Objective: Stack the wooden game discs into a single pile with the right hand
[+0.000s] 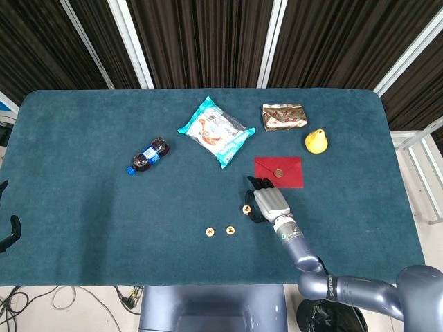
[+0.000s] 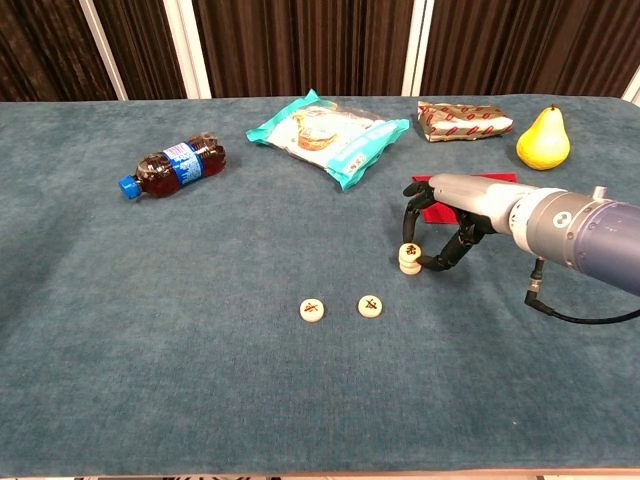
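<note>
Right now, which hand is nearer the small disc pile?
Right. The right hand has its fingers at the disc pile; the left hand is at the table's far left edge.

even, soft overhead light; faint shadows on the worktop (image 1: 83,207); both views sharp, slight bending at the edges, no glare.

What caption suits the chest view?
Right hand at a small disc stack; two wooden discs lie apart.
</note>
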